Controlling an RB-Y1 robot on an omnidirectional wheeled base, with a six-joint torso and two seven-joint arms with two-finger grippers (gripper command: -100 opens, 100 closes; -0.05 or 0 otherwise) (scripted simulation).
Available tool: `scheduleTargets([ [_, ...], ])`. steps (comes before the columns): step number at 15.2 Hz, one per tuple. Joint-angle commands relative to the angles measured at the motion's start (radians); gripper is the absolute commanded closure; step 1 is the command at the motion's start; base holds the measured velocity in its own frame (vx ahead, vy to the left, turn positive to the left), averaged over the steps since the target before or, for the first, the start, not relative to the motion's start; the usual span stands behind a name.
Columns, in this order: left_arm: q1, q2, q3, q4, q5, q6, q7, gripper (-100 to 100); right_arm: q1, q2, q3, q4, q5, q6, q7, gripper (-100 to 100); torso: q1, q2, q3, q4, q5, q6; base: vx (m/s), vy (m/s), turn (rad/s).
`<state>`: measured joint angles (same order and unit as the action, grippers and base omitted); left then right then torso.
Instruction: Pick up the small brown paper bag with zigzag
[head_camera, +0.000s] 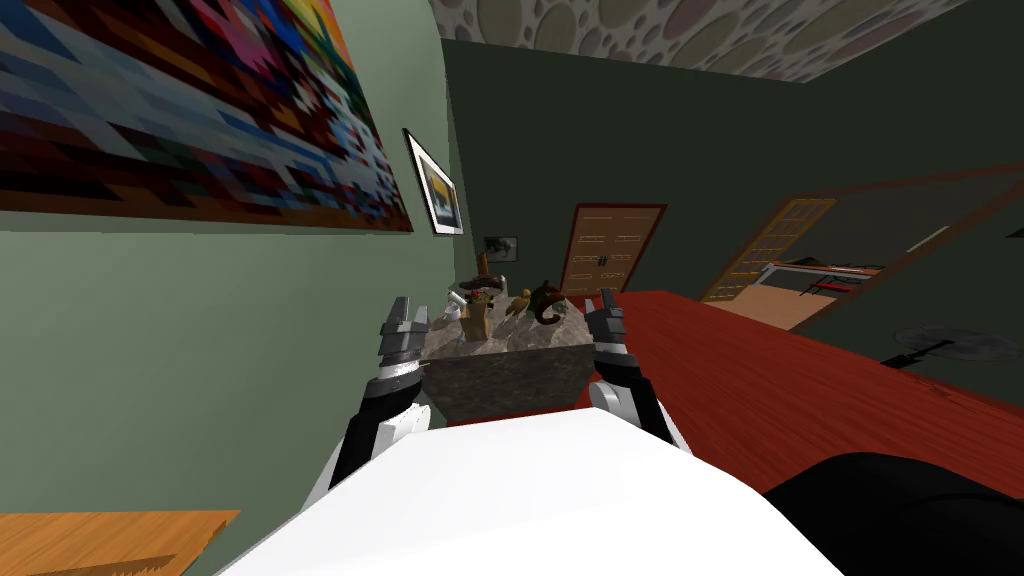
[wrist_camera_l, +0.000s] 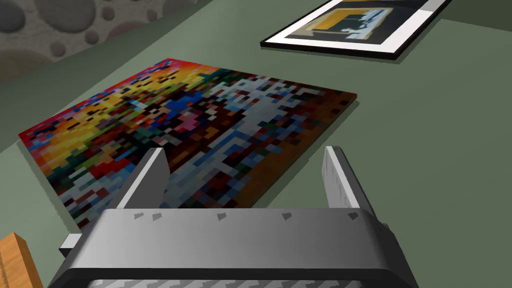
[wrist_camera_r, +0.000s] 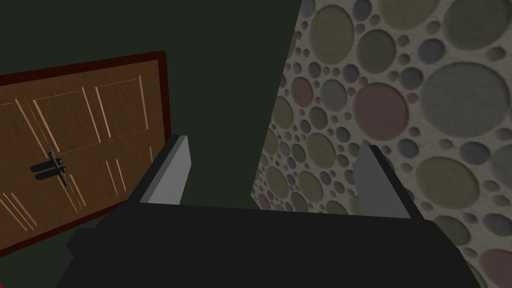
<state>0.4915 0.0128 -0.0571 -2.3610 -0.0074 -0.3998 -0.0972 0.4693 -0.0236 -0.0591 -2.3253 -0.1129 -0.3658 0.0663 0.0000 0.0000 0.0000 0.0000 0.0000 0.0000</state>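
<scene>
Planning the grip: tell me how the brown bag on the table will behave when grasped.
The brown bag stands upright and narrow, so a push would probably tip it. Small against the table, it is likely light, and its sides may crumple.

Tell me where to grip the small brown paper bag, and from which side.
Probably pinch the small brown paper bag across its upright body, coming from the near side with the open left gripper: it stands upright, towards the table's left end.
</scene>
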Motion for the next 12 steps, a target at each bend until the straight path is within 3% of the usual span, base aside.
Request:
scheduleTargets([
  [1, -0.012, 0.03, 0.0, 0.009, 0.004, 0.015, 0.002, -100, 0.0, 0.0, 0.0, 0.0, 0.0, 0.0, 0.0, 0, 0.0, 0.0, 0.0, 0.0, 0.0, 0.0, 0.0, 0.0, 0.0],
  [5, -0.081, 0.113, 0.001, 0.065, 0.028, 0.106, 0.016, -100, 0.0, 0.0, 0.0, 0.0, 0.0, 0.0, 0.0, 0, 0.0, 0.001, 0.001, 0.0, 0.0, 0.0, -0.026, -0.011, 0.021],
  [12, -0.167, 0.165, 0.002, 0.134, 0.057, 0.223, 0.034, -100, 0.0, 0.0, 0.0, 0.0, 0.0, 0.0, 0.0, 0, 0.0, 0.002, 0.001, 0.0, 0.0, 0.0, -0.03, -0.01, 0.017],
])
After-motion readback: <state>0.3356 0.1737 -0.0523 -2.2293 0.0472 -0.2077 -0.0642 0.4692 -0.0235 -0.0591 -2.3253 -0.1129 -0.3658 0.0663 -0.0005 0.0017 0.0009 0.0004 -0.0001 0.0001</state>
